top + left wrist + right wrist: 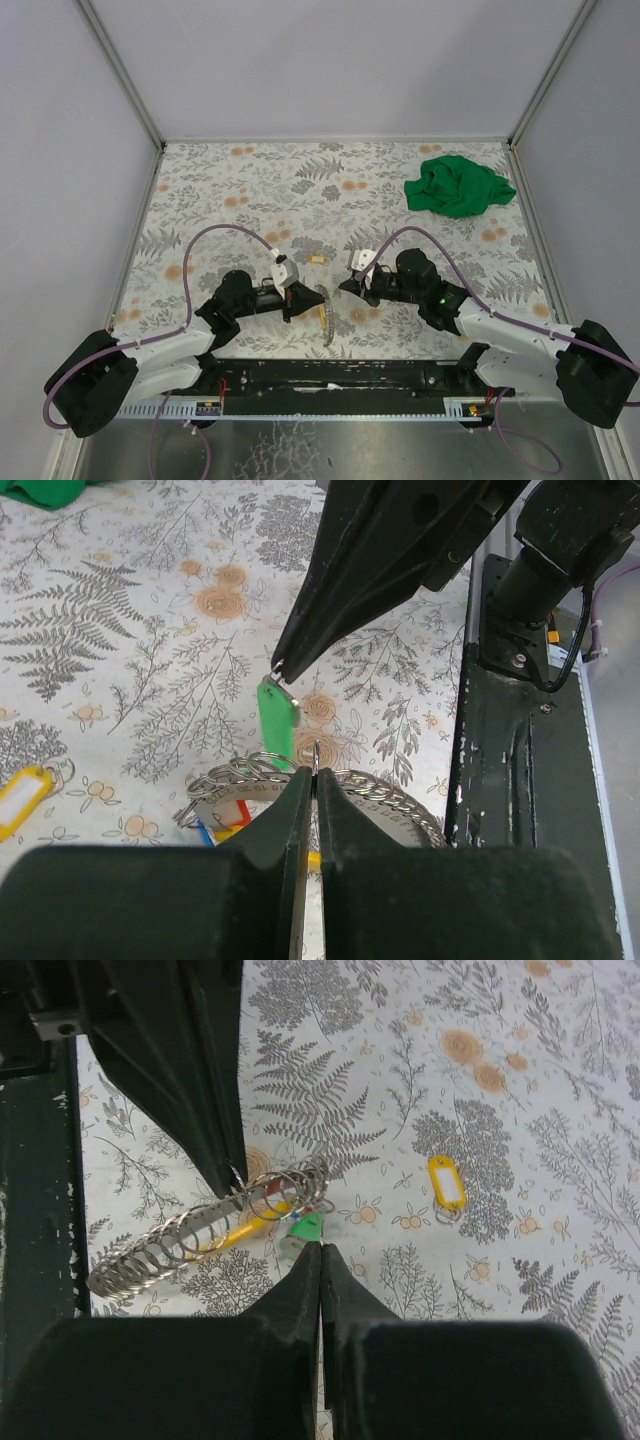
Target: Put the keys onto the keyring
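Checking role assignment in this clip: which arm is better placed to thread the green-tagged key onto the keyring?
Right. The right end effector pinches the green-tagged key close by the keyring, while the left end effector is shut on that ring, steadying it.

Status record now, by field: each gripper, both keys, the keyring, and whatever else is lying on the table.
left gripper: shut, pinching the keyring
right gripper: shut on the green key, its tag close beside the keyring
yellow key: lying loose, apart from both grippers
keyring: carries red, blue and yellow tags
green cloth: bunched, far right
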Motion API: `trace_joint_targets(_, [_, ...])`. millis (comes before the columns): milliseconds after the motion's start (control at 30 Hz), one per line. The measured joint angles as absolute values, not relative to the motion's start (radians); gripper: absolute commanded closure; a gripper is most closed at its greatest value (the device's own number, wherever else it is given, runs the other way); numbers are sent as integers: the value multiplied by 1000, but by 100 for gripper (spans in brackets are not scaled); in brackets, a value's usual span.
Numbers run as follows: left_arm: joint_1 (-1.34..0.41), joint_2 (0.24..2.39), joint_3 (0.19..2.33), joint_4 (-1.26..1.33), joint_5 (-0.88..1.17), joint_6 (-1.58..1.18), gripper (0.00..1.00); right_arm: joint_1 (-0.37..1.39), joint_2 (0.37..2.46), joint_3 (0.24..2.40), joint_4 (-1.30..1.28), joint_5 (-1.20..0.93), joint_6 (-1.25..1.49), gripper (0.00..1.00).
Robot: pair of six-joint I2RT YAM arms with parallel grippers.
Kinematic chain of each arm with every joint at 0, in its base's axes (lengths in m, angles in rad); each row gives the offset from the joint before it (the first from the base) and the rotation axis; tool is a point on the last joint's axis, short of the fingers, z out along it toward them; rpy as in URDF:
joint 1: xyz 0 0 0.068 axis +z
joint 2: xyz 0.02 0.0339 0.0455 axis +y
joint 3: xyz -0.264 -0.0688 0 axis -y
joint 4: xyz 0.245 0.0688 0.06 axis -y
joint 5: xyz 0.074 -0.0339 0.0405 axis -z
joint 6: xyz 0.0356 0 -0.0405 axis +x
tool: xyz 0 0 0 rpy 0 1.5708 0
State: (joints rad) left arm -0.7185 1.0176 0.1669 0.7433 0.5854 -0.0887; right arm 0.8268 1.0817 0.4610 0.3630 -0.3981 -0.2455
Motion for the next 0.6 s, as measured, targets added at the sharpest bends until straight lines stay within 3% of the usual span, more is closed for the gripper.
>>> trace_joint_targets(600, [-724,1056,184,756,630,74,100,827,1009,424,312,-538,-345,100])
